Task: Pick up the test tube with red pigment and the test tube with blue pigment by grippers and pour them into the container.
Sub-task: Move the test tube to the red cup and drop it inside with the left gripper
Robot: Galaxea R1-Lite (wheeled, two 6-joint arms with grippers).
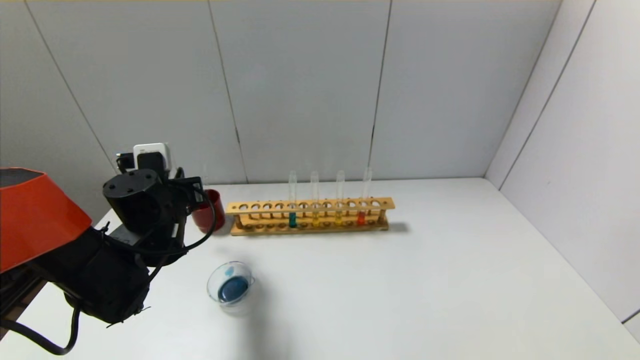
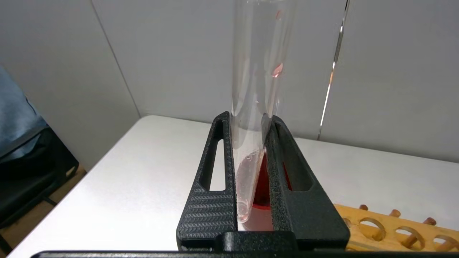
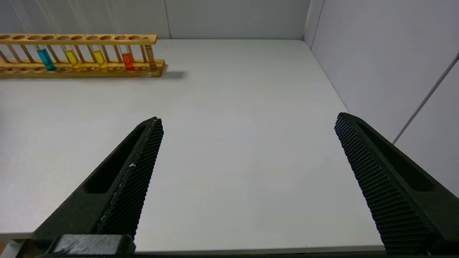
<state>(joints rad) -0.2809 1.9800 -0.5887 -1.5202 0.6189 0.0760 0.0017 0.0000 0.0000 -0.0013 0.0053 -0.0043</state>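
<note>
My left gripper [image 2: 247,118] is shut on an upright clear test tube [image 2: 256,79] that has a little reddish liquid inside; no blue liquid shows in it. In the head view this gripper [image 1: 195,192] is at the back left, right by the dark red cup [image 1: 212,212]. The clear glass dish [image 1: 231,287] stands in front of it with blue liquid inside. The test tube with red pigment [image 1: 361,217] stands in the wooden rack [image 1: 310,206] and also shows in the right wrist view [image 3: 127,61]. My right gripper [image 3: 247,122] is open and empty, well above the table's near right part.
The rack also holds a green-teal tube [image 1: 292,219] and two yellow tubes [image 1: 315,218]. The red cup [image 2: 263,186] shows just behind the held tube, and the rack's end [image 2: 394,229] is beside it. Grey walls close the back and the right side.
</note>
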